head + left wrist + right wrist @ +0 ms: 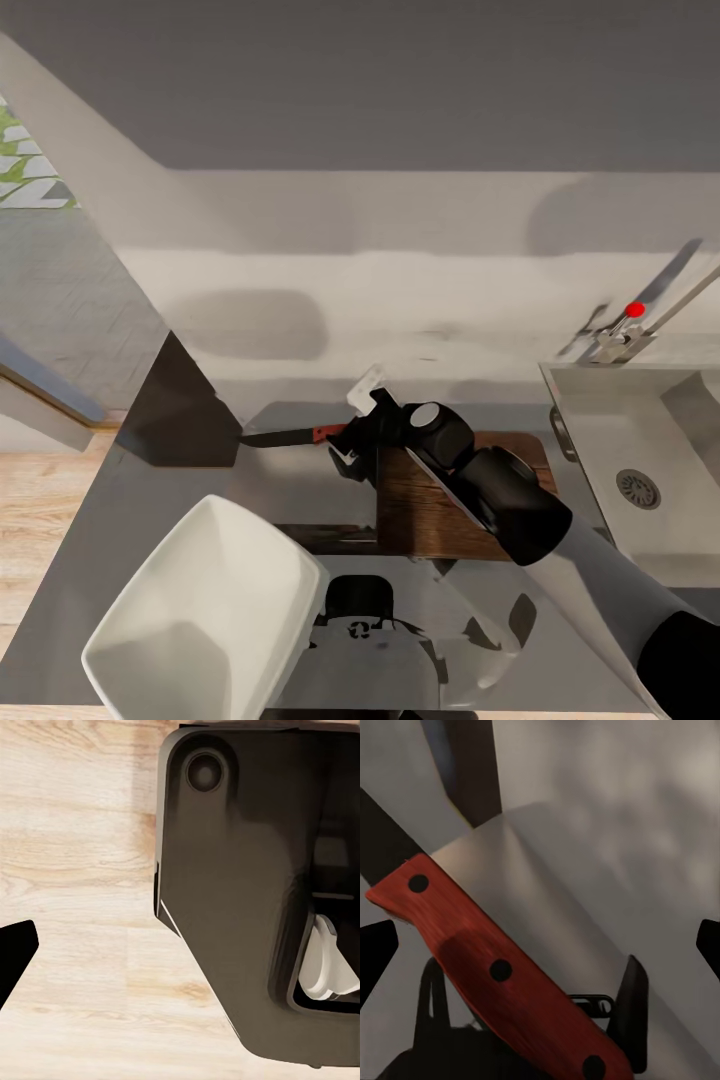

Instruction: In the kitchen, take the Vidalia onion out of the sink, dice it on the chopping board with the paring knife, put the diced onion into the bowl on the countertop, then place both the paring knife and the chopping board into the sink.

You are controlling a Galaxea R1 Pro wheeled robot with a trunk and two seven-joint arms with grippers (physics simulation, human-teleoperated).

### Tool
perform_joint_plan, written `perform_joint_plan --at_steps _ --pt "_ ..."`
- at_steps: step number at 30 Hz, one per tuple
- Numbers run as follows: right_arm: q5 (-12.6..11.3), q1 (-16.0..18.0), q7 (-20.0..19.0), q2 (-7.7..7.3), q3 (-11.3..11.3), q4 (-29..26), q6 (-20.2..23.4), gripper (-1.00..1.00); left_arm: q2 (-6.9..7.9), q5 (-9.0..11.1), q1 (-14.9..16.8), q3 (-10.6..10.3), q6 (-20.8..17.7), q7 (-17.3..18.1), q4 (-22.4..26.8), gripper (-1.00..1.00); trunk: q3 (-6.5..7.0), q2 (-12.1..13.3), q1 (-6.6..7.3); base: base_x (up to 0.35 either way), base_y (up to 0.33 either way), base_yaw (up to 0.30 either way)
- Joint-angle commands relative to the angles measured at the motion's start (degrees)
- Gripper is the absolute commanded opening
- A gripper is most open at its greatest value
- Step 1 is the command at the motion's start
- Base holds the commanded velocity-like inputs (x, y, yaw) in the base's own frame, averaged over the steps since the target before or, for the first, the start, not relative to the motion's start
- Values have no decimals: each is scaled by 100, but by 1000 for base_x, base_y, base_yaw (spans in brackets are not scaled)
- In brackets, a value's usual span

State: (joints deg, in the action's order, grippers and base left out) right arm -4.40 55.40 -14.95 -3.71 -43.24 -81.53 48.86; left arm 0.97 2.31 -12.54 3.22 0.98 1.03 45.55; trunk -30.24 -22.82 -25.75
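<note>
The paring knife (290, 436) lies on the grey countertop (130, 520), blade pointing left, just left of the brown chopping board (440, 515). My right gripper (347, 442) hangs over its red handle (487, 960) and is open, its fingertips (376, 952) spread wide on either side. The white bowl (210, 600) sits at the front left. To the right is the steel sink (600, 420) with its drain. The Vidalia onion is out of view. My left gripper (180, 949) is open, one fingertip (16, 952) showing over the wooden floor.
A chrome tap with a red knob (635, 310) stands behind the sink. A dark slanted block (180, 410) rises at the counter's left end, near the blade tip. My right forearm crosses the board. A dark part of my own body (240, 907) is close to the left wrist.
</note>
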Motion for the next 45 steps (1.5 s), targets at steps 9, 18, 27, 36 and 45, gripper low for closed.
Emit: perform_joint_plan --at_steps 9,18,27,36,45 --pt "-43 6 21 10 -9 92 -52 100 0 24 -3 4 7 11 7 100 -36 -9 -3 0 0 0" --pt "-45 6 18 11 -9 118 -70 100 0 24 -3 4 7 11 7 100 -115 -9 -3 0 0 0" --pt "-52 6 18 11 -14 195 -78 100 0 24 -3 4 7 11 7 100 -197 -9 -3 0 0 0" --pt "-52 6 18 11 -18 198 -79 100 0 24 -3 4 7 11 -2 100 -277 -9 -3 0 0 0" --pt "-52 6 18 17 -26 216 -79 100 0 24 -3 4 7 11 3 100 -292 -9 -3 0 0 0"
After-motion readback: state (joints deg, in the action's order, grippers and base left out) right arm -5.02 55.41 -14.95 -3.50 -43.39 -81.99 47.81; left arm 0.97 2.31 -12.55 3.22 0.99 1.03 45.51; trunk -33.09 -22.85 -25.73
